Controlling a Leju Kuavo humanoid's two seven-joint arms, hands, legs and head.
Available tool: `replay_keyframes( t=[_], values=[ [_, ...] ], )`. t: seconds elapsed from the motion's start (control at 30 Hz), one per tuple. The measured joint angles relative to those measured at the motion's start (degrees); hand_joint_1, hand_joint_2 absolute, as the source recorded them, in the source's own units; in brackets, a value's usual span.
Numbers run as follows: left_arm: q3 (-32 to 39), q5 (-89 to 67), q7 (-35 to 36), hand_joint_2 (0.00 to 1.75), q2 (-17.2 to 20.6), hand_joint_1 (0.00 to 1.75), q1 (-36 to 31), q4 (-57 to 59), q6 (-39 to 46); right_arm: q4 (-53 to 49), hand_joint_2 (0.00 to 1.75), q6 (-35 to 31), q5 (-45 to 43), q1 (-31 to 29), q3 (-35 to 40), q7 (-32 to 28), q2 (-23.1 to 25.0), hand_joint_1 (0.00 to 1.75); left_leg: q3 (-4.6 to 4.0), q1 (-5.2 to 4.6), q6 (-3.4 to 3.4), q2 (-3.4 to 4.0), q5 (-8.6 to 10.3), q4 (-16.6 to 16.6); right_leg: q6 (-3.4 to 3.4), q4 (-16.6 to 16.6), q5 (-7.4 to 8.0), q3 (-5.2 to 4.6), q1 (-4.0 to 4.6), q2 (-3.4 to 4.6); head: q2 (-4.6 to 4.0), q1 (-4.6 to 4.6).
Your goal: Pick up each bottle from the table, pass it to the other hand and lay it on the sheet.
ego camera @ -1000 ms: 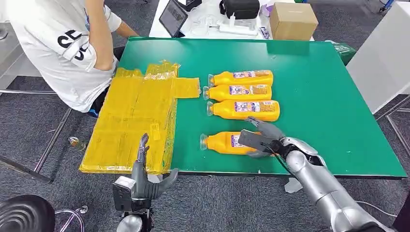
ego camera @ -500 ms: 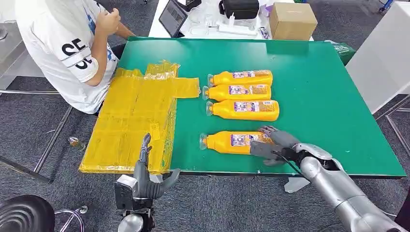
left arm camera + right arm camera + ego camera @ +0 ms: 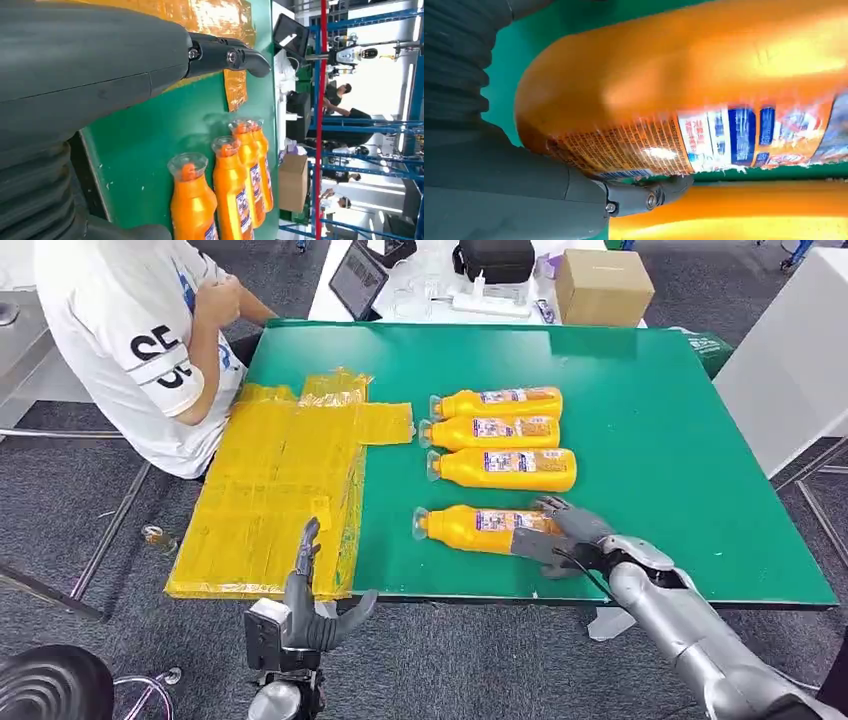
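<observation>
While the right hand (image 3: pixel 560 537) is open at the base end of the nearest orange juice bottle (image 3: pixel 470 528), that bottle lies on its side on the green table (image 3: pixel 650 420), cap pointing toward the yellow plastic sheet (image 3: pixel 275 480). 3 more bottles (image 3: pixel 495 432) lie in a row just beyond it. The left hand (image 3: pixel 310 605) hangs released above the table edge, fingers spread, holding nothing. I judge the bottle full, fairly heavy, stiff and smooth, so a grasp around the labelled middle looks safer than the rounded base. The label carries blue and white panels and fine print, too small to read. A person's (image 3: pixel 150 340) shirt reads "SE".
</observation>
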Motion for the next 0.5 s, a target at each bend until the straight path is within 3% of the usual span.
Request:
replay_keyframes(
  t=[0.07, 0.1, 0.13, 0.17, 0.5],
  values=[
    [0.02, 0.22, 0.15, 1.75, 0.0, 0.0, -0.04, 0.26, 0.04, 0.48, 1.75, -1.51, 0.7, 0.13, -0.09, 0.0, 0.5, 0.0, 0.07, 0.0, -0.05, 0.03, -0.04, -0.01, -0.01, 0.0, 0.01, 0.02, 0.0, 0.05, 0.0, -0.02],
    [0.0, 0.28, 0.17, 1.75, 0.0, 0.0, -0.07, 0.39, 0.04, 0.65, 1.75, -1.75, 0.72, 0.19, -0.15, 0.0, 0.72, 0.44, 0.1, 0.0, -0.05, 0.06, -0.04, -0.01, -0.01, 0.0, 0.01, 0.04, 0.0, 0.08, 0.0, 0.02],
    [0.02, 0.31, 0.17, 1.75, 0.0, 0.0, -0.08, 0.48, 0.04, 0.72, 1.75, -1.77, 0.85, 0.23, -0.22, 0.0, 0.81, 1.43, 0.16, 0.0, -0.05, 0.12, -0.04, -0.01, -0.01, 0.0, 0.01, 0.07, 0.0, 0.13, 0.0, -0.04],
    [0.02, 0.35, 0.17, 1.75, 0.0, 0.0, -0.1, 0.55, 0.04, 0.83, 1.75, -1.88, 0.89, 0.28, -0.26, 0.0, 0.96, 1.71, 0.2, 0.0, -0.05, 0.16, -0.05, 0.0, -0.01, 0.0, 0.01, 0.1, 0.0, 0.19, 0.0, 0.02],
    [0.04, 0.72, 0.35, 1.75, 0.0, 0.0, -0.09, 0.59, -0.61, -1.25, 1.75, -4.81, 2.18, 3.49, -3.98, -1.51, 1.94, 1.75, 0.32, 0.0, -0.03, 0.31, -0.07, 0.0, -0.01, 0.0, 0.01, 0.22, 0.0, 0.23, 0.0, -0.02]
  ],
)
